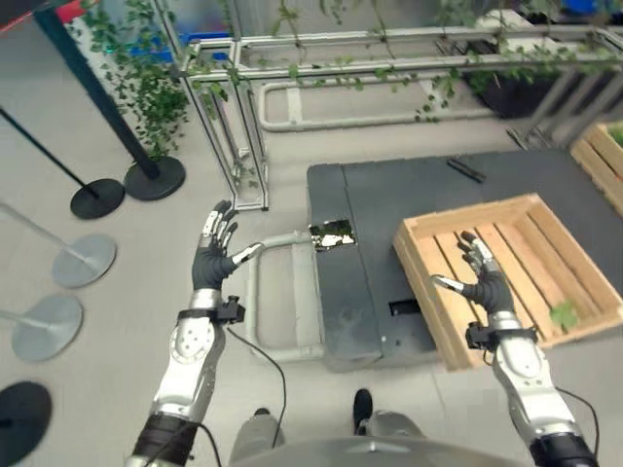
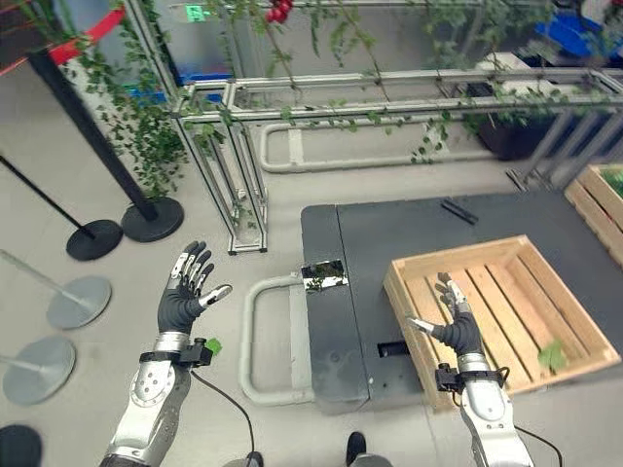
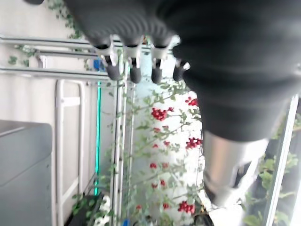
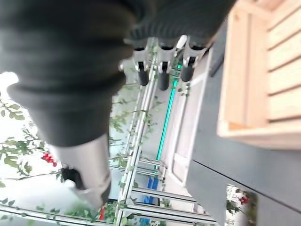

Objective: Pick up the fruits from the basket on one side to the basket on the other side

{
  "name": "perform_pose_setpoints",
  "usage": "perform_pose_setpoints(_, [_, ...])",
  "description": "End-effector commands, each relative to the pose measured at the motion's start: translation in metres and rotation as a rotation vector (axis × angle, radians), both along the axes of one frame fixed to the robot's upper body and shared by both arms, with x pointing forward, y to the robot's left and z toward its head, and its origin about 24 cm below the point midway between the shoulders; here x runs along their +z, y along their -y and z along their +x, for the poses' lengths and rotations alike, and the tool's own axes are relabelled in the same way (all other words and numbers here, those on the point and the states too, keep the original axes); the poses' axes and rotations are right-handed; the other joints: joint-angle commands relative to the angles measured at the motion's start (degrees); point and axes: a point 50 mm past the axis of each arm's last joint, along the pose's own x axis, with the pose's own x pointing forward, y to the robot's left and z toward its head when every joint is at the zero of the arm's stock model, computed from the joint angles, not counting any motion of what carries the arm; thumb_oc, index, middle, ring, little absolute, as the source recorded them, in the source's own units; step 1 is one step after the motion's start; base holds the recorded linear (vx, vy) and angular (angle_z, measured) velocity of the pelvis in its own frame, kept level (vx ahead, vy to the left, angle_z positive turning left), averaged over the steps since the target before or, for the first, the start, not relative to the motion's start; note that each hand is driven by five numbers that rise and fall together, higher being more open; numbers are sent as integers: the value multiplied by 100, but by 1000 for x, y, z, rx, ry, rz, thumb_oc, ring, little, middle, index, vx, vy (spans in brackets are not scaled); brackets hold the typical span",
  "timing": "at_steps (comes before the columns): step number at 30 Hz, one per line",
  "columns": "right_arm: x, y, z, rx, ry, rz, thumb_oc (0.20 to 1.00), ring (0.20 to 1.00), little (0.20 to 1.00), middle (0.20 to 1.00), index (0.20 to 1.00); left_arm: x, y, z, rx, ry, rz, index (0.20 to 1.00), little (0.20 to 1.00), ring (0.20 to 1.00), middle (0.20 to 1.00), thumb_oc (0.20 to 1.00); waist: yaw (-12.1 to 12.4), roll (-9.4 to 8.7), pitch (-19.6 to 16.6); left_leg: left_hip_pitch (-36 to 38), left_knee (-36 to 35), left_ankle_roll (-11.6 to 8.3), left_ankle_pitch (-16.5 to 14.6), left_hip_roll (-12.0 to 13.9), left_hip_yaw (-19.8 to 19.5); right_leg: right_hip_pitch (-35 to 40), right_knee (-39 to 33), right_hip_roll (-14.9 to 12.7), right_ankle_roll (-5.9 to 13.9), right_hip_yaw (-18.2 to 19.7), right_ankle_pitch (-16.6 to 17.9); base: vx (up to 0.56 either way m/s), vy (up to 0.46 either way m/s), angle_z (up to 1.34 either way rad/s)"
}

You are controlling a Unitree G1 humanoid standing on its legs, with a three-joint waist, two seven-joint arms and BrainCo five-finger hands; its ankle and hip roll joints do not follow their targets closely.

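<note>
The small red fruits (image 2: 277,12) hanging on the green vine look light and soft, wanting a gentle pinch, while the pale slatted wooden crate (image 1: 506,277) lies under the spread, empty right hand (image 1: 484,277); the left hand (image 1: 214,251) is spread too.

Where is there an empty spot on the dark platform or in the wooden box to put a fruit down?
The wooden crate holds only a green leaf near its front right corner; its slats are otherwise bare. The dark platform is bare between the crate and a small black tool. The right hand, open, hovers over the crate's left part.
</note>
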Motion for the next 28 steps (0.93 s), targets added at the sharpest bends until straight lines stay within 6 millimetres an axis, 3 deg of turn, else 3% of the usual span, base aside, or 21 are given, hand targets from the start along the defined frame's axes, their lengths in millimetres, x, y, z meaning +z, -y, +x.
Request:
perform_pose_setpoints(1, [25,5,2,-19,146,-6,1000,1000,1000,1000,1000,32,-4,6,-7,157,42,1000,1000,1000,1000,1000,-59,63,-157,188,-434,-49,-52,5,271,103,-62,-188,710,100,-335,126,10,64])
perform_pose_setpoints(4, [21,-1,6,8,125,-17,1000,1000,1000,1000,1000,31,-9,4,14,151,77,1000,1000,1000,1000,1000,-8,3,-124,208,-402,13,-173,-129,-169,2,270,-189,708,248,-429,95,15,23])
perform_pose_setpoints(19, [12,-14,9,39,96,56,1000,1000,1000,1000,1000,24,-18,2,61,112,69,1000,1000,1000,1000,1000,112,-114,-426,803,-1044,153,-221,-342,172,338,-233,-404,909,384,-158,59,65,-5])
perform_pose_setpoints(28, [9,-13,7,33,82,59,1000,1000,1000,1000,1000,10,-18,-2,56,44,57,1000,1000,1000,1000,1000,74,-112,-456,1003,-1135,158,-235,-326,193,449,-198,-359,902,402,-228,12,3,0])
